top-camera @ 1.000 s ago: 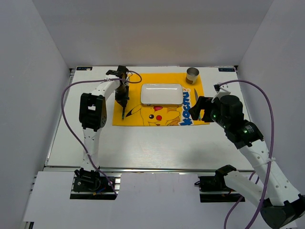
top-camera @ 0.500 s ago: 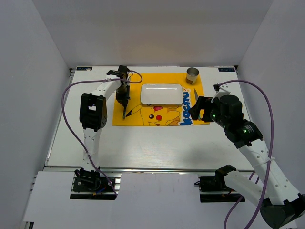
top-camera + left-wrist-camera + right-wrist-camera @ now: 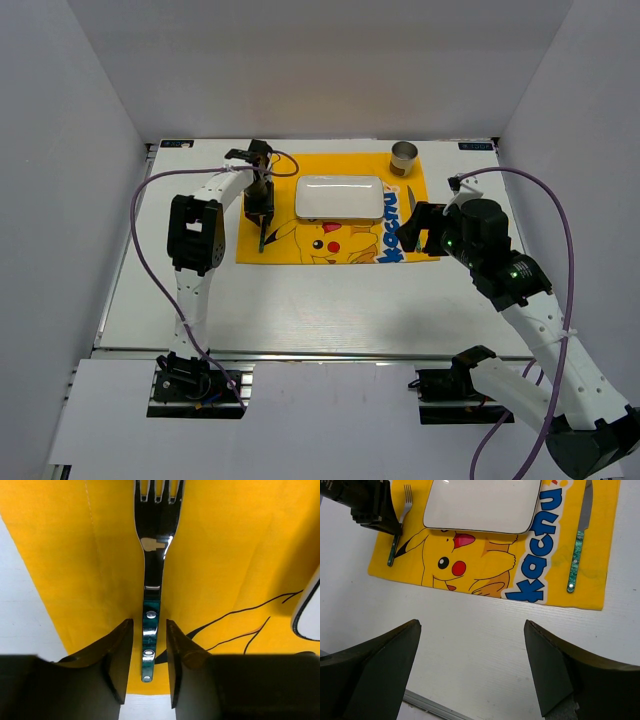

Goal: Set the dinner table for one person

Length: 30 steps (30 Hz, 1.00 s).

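The white dinner table (image 3: 320, 300) carries a yellow cartoon placemat (image 3: 330, 245). A white rectangular plate (image 3: 340, 197) sits on its middle. A fork (image 3: 155, 555) with a green handle lies flat on the placemat's left strip, tines pointing away. My left gripper (image 3: 147, 625) is open, its jaws low on either side of the fork's handle with a small gap on each side. A knife (image 3: 577, 550) with a green handle lies on the placemat's right strip. My right gripper (image 3: 472, 630) is wide open and empty high above the right part of the placemat.
A metal cup (image 3: 404, 157) stands at the placemat's far right corner. White walls close in the table on the left, right and back. The table's front edge (image 3: 420, 700) shows in the right wrist view.
My left gripper has shifted very slightly over the fork's handle. The fork, the plate, the knife and the right arm have not moved.
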Available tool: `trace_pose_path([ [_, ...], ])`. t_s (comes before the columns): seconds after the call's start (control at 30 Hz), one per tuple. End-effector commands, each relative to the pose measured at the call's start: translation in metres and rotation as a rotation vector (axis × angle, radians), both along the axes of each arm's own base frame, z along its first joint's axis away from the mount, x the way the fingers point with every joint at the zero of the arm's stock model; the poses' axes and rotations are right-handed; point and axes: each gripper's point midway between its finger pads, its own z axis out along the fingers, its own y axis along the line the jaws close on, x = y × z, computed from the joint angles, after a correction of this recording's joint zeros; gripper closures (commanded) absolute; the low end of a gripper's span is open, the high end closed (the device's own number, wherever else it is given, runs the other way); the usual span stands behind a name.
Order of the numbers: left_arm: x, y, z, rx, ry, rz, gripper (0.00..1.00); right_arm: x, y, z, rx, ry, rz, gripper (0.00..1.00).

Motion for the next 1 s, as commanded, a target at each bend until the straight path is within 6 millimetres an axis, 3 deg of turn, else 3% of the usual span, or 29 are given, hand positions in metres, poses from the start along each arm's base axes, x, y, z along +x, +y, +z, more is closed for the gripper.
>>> trace_pose_path([
  [0.0,0.003,-0.001,0.026,-0.007,-0.064,0.012,0.56,0.001,-0.001,0.021,0.011,-0.058,0.004,0.11],
  [0.17,0.002,0.005,0.051,0.008,-0.118,0.022,0.42,0.001,-0.002,0.028,0.016,-0.066,0.002,0.11],
  [0.27,-0.003,0.015,0.085,0.035,-0.192,0.056,0.13,0.0,-0.005,0.037,0.008,-0.083,-0.005,0.11],
  [0.3,-0.007,0.018,0.114,0.025,-0.256,0.071,0.08,-0.001,-0.007,0.038,-0.004,-0.076,-0.01,0.11],
  [0.37,-0.018,0.034,0.131,0.054,-0.303,0.114,0.02,-0.004,-0.017,0.046,-0.036,-0.085,-0.042,0.11],
  [0.47,-0.044,0.055,0.18,0.055,-0.438,0.177,0.02,-0.012,-0.037,0.06,-0.083,-0.089,-0.111,0.11],
  [0.5,-0.059,0.061,0.215,0.033,-0.534,0.198,0.02,-0.014,-0.048,0.065,-0.105,-0.096,-0.155,0.11],
  [0.57,-0.081,0.075,0.224,0.055,-0.594,0.237,0.02,-0.021,-0.062,0.081,-0.122,-0.114,-0.206,0.11],
  [0.6,-0.091,0.08,0.232,0.053,-0.625,0.254,0.02,-0.028,-0.073,0.078,-0.159,-0.089,-0.238,0.11],
  [0.63,-0.111,0.088,0.258,0.028,-0.709,0.279,0.02,-0.034,-0.078,0.081,-0.173,-0.087,-0.248,0.11],
  [0.67,-0.124,0.091,0.254,0.02,-0.712,0.301,0.02,-0.039,-0.083,0.09,-0.18,-0.1,-0.256,0.11],
  [0.73,-0.154,0.099,0.279,-0.017,-0.798,0.319,0.02,-0.052,-0.094,0.09,-0.207,-0.084,-0.269,0.11],
  [0.8,-0.177,0.108,0.287,-0.022,-0.823,0.351,0.02,-0.065,-0.104,0.094,-0.222,-0.079,-0.288,0.11],
  [0.83,-0.196,0.114,0.301,-0.048,-0.879,0.37,0.02,-0.07,-0.107,0.096,-0.217,-0.085,-0.297,0.11],
  [0.97,-0.24,0.126,0.311,-0.081,-0.933,0.402,0.02,-0.092,-0.116,0.103,-0.19,-0.124,-0.292,0.11],
])
